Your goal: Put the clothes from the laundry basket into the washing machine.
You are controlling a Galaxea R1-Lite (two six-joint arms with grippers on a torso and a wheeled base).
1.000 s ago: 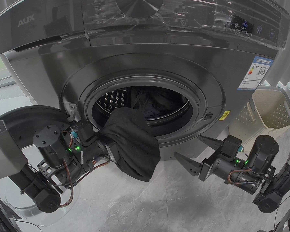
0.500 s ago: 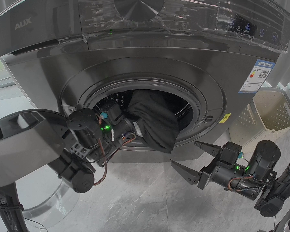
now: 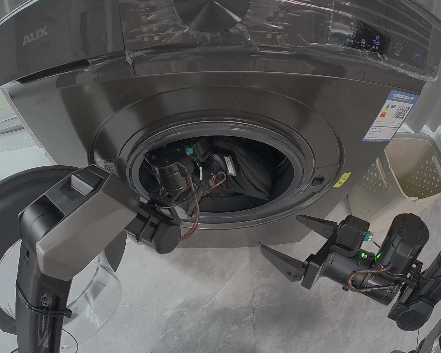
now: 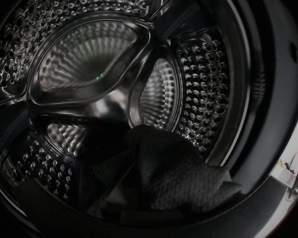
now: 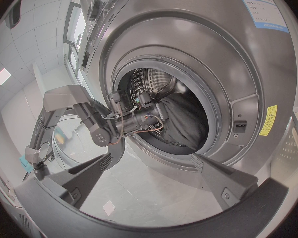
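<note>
**Left arm now deep in the drum with the black garment**

Since half a second ago the left arm has pushed on through the washing machine (image 3: 220,89) opening. The black garment (image 3: 257,172), which then draped out over the door rim, now lies wholly inside. The right arm has hardly shifted.

The left tool (image 3: 228,165) sits inside the drum (image 4: 89,60), its front end buried in the cloth, which it still grips. Seen from its own wrist, the garment is heaped just ahead of and below the tool, on the drum's lower wall, with other dark cloth beside it.

The right tool (image 3: 281,232) hangs outside over the grey floor (image 3: 220,310), jaws spread wide and holding nothing. The machine's opening lies ahead of its tips, and the garment is well apart from it.

Behind the right tool, off to the machine's side, stands the pale laundry basket (image 3: 416,167). The open door (image 3: 5,212) hangs behind the left tool, beside the left arm.
</note>
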